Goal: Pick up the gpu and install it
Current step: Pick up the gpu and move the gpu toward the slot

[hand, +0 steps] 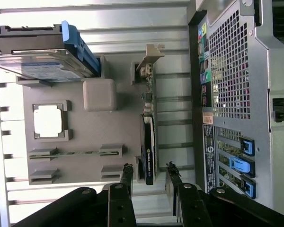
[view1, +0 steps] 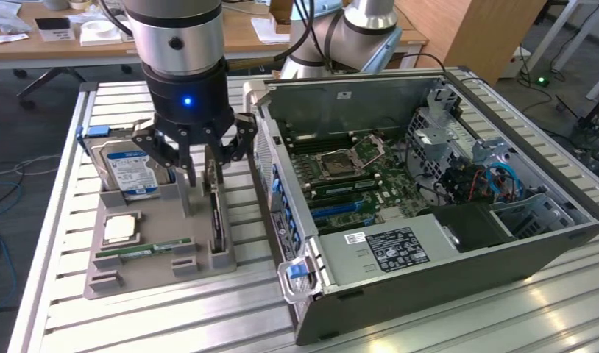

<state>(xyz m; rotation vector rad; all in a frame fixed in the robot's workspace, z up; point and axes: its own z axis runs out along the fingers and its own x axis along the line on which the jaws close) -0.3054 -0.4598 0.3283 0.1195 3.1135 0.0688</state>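
The fingers (hand: pixel 127 174) stand open, one on each side of the gpu (hand: pixel 149 142), which stands on edge in the tray (hand: pixel 85 137) on the bench (hand: pixel 132 28); they seem clear of it.

Ext. cam sits high, angled down over the surface (view1: pixel 132 323), mid-range. Wrist cam looks straight down past the tool (hand: pixel 149 169), v. close. Both share the grey tray (view1: pixel 157 268) & PC case (view1: pixel 417 287), tray-side wall.
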